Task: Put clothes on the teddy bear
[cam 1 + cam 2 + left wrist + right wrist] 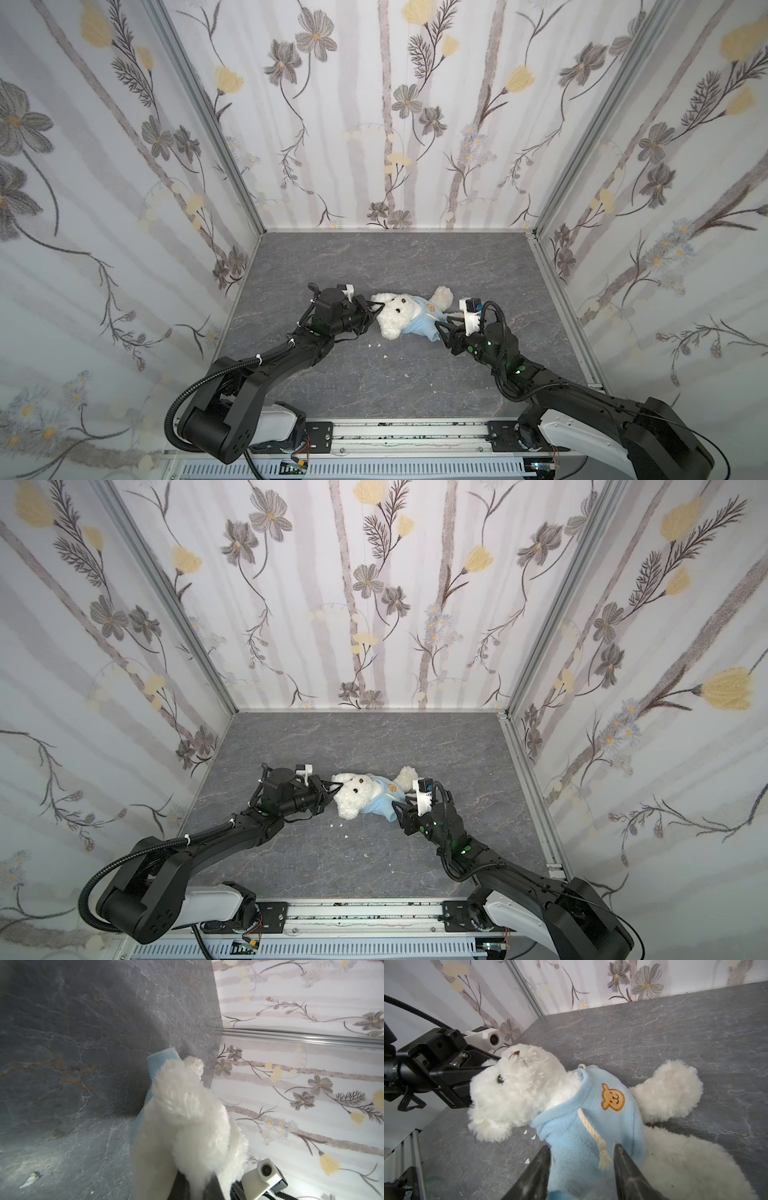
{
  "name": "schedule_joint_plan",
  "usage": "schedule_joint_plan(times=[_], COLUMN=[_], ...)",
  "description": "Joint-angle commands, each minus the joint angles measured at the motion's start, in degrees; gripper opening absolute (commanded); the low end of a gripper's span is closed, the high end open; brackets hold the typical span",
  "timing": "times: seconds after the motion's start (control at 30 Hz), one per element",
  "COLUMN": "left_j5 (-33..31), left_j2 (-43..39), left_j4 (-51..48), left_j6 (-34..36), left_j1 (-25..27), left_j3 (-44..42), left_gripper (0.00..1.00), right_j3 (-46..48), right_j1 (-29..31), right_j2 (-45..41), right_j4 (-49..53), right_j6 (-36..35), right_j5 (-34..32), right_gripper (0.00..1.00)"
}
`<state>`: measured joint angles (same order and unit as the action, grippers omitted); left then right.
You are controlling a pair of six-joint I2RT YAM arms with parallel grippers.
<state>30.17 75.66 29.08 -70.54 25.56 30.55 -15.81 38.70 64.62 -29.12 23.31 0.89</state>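
- Mid-table on the grey marbled table (374,266), teddy bear (397,313) lies face up, head toward the left arm's side, lower limbs toward the right arm's side; same in both top views (353,791)
- light-blue hoodie (581,1122) covers its torso; orange bear patch (612,1097) faces up; head and lower limbs show bare white fur
- left gripper (376,309) closed tight, pinching fur at the bear's ear; left wrist view shows white fur wedged between its 2 fingers (182,1186)
- right gripper (582,1149) at the end of the hoodie's near sleeve, jaws standing clearly apart; blue cloth and the end of the rope drawstring (591,1128) lie between its 2 fingers (537,1174)
- few white crumbs (376,344) on the table just beside the bear's head
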Motion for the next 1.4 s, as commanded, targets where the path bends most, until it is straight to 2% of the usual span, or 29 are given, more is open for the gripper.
schedule_joint_plan(times=[0.0, 0.1, 0.2, 0.33, 0.43, 0.5, 0.57, 0.73, 0.9, 1.07, 1.23, 1.3, 1.37], left_j5=[-1.9, -6.2, -8.9, -7.8, -12.3, -16.6, -19.5, -22.9, -24.3, -24.6, -25.6, -25.6, -25.4], left_j2=[-2.1, -7.7, -12.8, -14.6, -13.0, -11.0, -9.4, -9.5, -11.4, -10.6, -9.5, -9.1, -9.1], left_j4=[2.1, 1.5, 0.0, -5.9, -12.8, -14.2, -14.3, -13.8, -17.1, -20.5, -21.6, -21.6, -21.5], left_j6=[19.3, 38.9, 61.4, 93.9, 118.7, 130.5, 138.6, 151.1, 157.6, 158.0, 157.7, 157.5, 157.0], left_j1=[0.0, 0.7, 3.6, 9.4, 14.6, 17.1, 19.5, 25.5, 29.8, 32.2, 32.2, 32.2, 32.4], left_j3=[2.9, 5.1, 7.1, 7.8, 6.9, 5.2, 3.5, -1.1, -6.1, -9.2, -9.8, -9.9, -9.9], left_gripper=[0.0, 0.0, 0.0, 0.0, 0.0, 0.0, 0.0, 0.0, 0.0, 0.0, 0.0, 0.0, 0.0], right_j3=[-2.8, -6.1, -9.8, -15.0, -17.3, -18.2, -18.8, -19.6, -20.4, -22.0, -26.1, -28.4, -30.8], right_j1=[-2.6, -9.2, -15.0, -17.8, -18.7, -19.2, -19.4, -19.4, -19.3, -19.2, -17.9, -15.0, -11.2], right_j2=[-3.6, -7.4, -9.2, -8.2, -6.6, -5.9, -5.6, -4.3, 0.7, 5.6, 13.2, 15.2, 16.8], right_j4=[6.3, 10.5, 13.7, 17.1, 18.7, 19.8, 21.2, 24.8, 29.4, 33.6, 38.3, 40.5, 42.4], right_j6=[-0.4, 0.0, -0.1, -2.3, -3.3, -3.7, -4.3, -5.8, -5.6, -5.2, -7.6, -10.1, -12.4], right_j5=[-4.8, -1.4, 2.1, 3.5, 5.2, 6.5, 7.4, 13.5, 21.9, 27.5, 35.1, 34.4, 30.4], right_gripper=[0.52, 0.53, 0.54, 0.54, 0.54, 0.54, 0.54, 0.54, 0.52, 0.52, 0.43, 0.41, 0.37])
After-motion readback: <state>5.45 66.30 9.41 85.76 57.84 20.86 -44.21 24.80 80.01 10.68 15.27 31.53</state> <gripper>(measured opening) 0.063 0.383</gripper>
